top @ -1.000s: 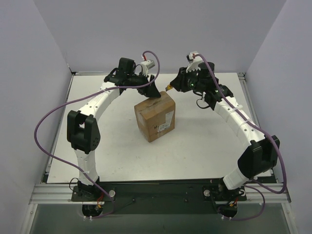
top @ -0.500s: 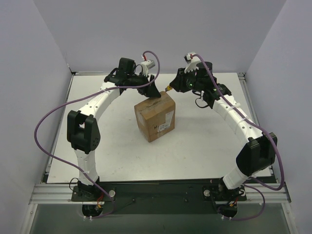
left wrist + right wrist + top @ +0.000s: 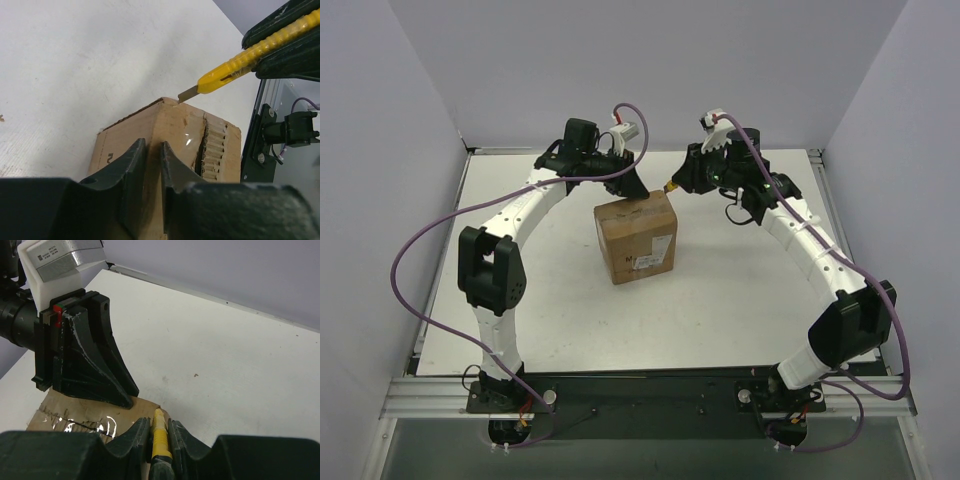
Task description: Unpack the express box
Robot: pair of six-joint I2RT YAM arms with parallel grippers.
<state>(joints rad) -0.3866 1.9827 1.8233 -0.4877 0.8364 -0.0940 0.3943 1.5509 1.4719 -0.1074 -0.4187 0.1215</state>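
The express box [image 3: 637, 238], a brown carton with a white label on its near face, stands mid-table. Its taped top [image 3: 75, 415] is slit, and a corrugated cut edge shows in the left wrist view on the box [image 3: 212, 150]. My left gripper [image 3: 632, 190] comes down on the box's far top edge. Its jaws [image 3: 152, 142] are closed to a thin slit filled with brown cardboard. My right gripper [image 3: 159, 422] is shut on the yellow utility knife [image 3: 235, 65]. The blade tip touches the box's far top corner.
The white table [image 3: 740, 290] ends at a metal rail at the near edge, with grey walls on the other three sides. Both wrists crowd together over the back of the box, and purple cables loop off each arm.
The left jaws have closed from wide to a narrow slit. The box has turned slightly, its label face now squarer to the front. The right gripper and knife have shifted slightly toward the front.
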